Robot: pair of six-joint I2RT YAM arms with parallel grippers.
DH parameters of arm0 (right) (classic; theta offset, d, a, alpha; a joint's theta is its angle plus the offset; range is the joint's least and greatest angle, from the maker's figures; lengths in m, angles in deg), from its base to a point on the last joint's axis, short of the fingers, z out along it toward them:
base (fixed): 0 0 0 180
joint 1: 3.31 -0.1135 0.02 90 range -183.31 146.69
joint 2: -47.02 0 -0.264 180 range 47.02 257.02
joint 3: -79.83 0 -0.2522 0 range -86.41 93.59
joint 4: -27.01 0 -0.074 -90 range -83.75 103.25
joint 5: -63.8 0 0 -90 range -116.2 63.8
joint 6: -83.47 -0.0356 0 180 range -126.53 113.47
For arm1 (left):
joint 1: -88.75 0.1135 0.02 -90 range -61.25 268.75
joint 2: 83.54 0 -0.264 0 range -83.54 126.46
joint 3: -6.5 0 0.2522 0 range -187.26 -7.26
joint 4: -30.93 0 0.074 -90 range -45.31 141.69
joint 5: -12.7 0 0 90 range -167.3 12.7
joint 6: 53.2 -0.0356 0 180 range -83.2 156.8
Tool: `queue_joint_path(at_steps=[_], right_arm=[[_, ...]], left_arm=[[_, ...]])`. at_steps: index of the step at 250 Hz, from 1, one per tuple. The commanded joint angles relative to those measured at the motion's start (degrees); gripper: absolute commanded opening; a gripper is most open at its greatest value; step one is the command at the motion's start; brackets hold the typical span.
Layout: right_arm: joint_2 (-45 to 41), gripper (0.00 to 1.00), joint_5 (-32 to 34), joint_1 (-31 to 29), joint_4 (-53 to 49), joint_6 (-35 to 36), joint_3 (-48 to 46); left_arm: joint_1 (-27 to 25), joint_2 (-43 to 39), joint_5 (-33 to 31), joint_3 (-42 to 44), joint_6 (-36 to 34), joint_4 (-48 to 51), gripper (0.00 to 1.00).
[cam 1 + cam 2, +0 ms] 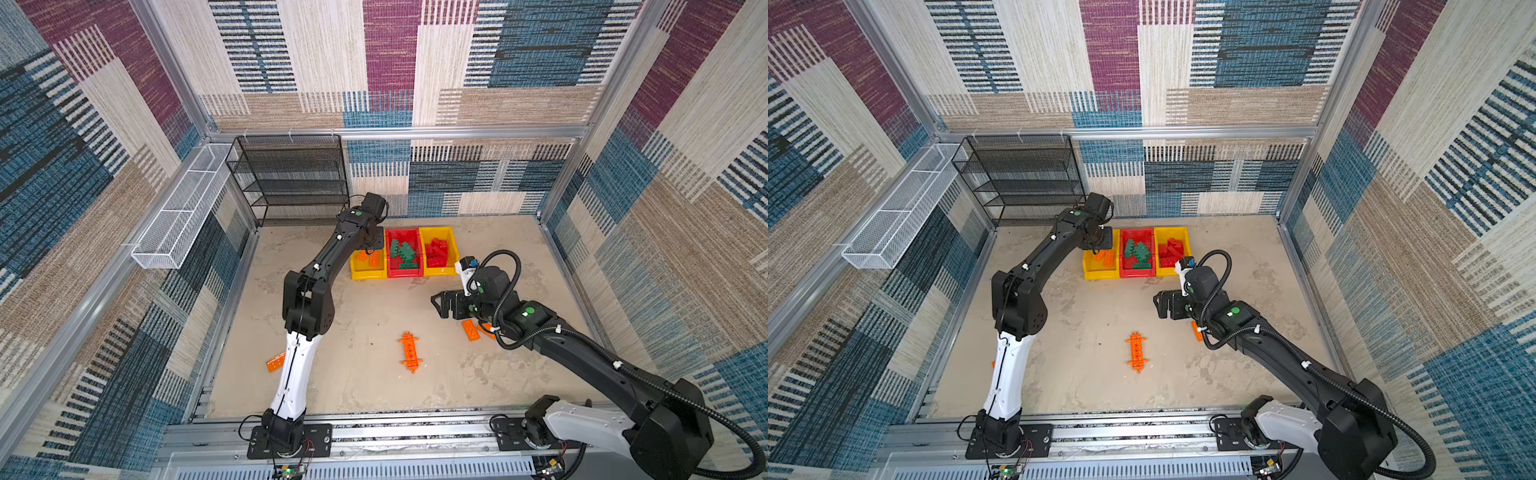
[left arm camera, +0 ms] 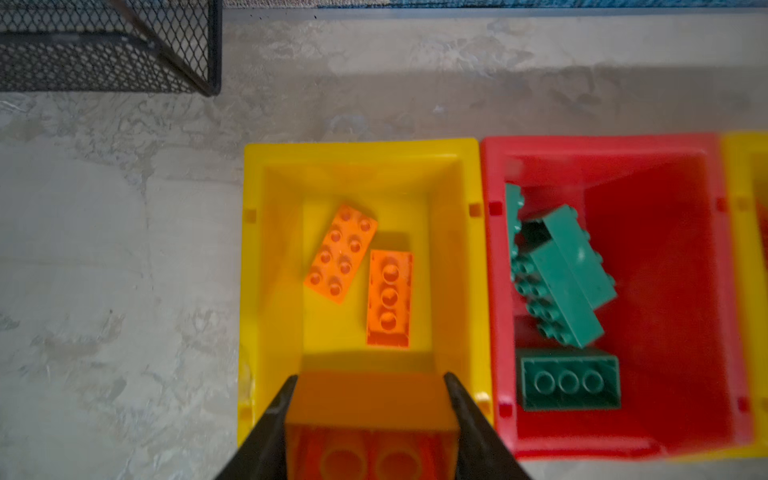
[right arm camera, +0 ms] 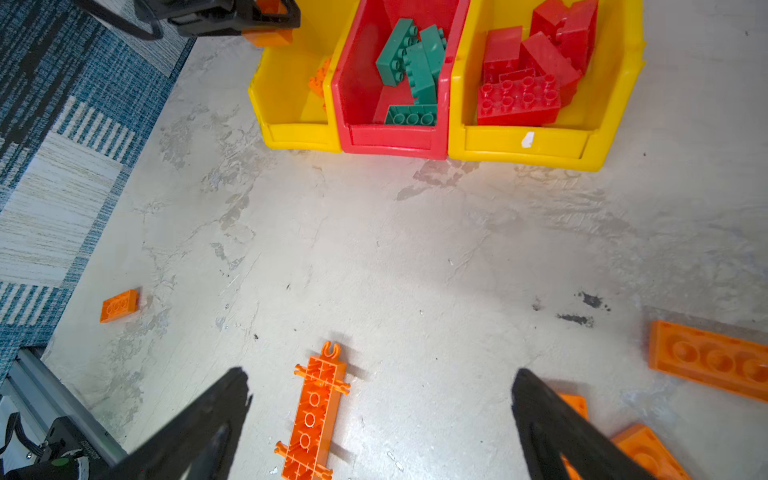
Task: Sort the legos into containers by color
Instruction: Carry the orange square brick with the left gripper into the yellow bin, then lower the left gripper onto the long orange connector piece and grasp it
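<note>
Landmark: red bin point(image 2: 602, 143), the middle of three in a row; green bricks point(image 2: 561, 282) are contained in it.
Step in hand: an orange brick point(image 2: 370, 415) is to be dropped into the yellow bin point(image 2: 361, 151) touching the red bin on its left.
Left gripper point(image 2: 370, 378): partly closed, with the orange brick clamped between the jaws; it is positioned above that yellow bin, just left of the red bin.
Bin contents: two sorted orange bricks point(image 2: 340, 253) are lying on that bin's floor.
Release: the jaws should be opened only when the brick is wholly inside the rim. The wall shared with the red bin is to be avoided, and a low release is advised so that bouncing is limited.
Right gripper point(image 3: 379, 374): spread fully, nothing held; it is hanging in front of the red bin, well apart, over the long orange plate point(image 3: 316, 415).
Loose legos: a small orange brick point(image 3: 119, 305) lies far to the front-left of the red bin, and a flat orange brick point(image 3: 710, 359) to its front-right.
Other yellow bin point(image 3: 523, 143): touching the red bin on its right; red bricks point(image 3: 519, 95) are contained in it.
</note>
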Motion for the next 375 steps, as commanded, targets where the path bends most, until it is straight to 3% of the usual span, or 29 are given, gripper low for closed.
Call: queue_joint_path(at_steps=[1, 23, 46, 85, 129, 178, 229, 285, 375], right_arm=[[1.1, 0.99, 1.12, 0.42, 1.9, -0.24, 1.45], [1.75, 1.0, 1.11, 0.76, 1.64, -0.03, 2.38], [2.04, 1.0, 1.14, 1.0, 1.47, 0.23, 3.29], [1.87, 1.0, 0.81, 1.08, 1.35, 0.58, 3.76], [-1.09, 1.0, 1.37, 1.12, 1.39, 0.49, 2.39], [-5.42, 1.0, 2.14, 1.03, 0.48, -0.14, -0.09], [-11.7, 1.0, 5.46, 1.09, -3.09, -1.88, -3.2], [-17.67, 1.0, 7.4, 1.07, -6.06, -4.2, -6.02], [-22.85, 1.0, 9.85, 1.07, -8.55, -5.42, -7.16]], left_arm=[[0.5, 4.91, 2.57, -8.46, -1.79, 6.47, 0.55], [0.83, 7.1, 3.94, -11.82, -1.4, 7.37, 0.8], [0.77, 5.6, 6.1, -9.99, -0.88, 6.32, 0.89], [-0.36, -3.65, 6.99, 1.53, 0.86, 3.26, 0.9], [-5.51, -21.36, 3.02, 25.01, 4.87, -3.08, 0.89], [-18.03, -39.64, 0.38, 51.7, 14.95, -8.48, 0.89], [-30.83, -48.3, 1.75, 71.26, 30.01, -15.86, 0.89], [-36.86, -42.57, 0.68, 70.08, 33.98, -17.47, 0.89], [-36.95, -30.33, 3.7, 63.63, 31.96, -16.16, 0.84]])
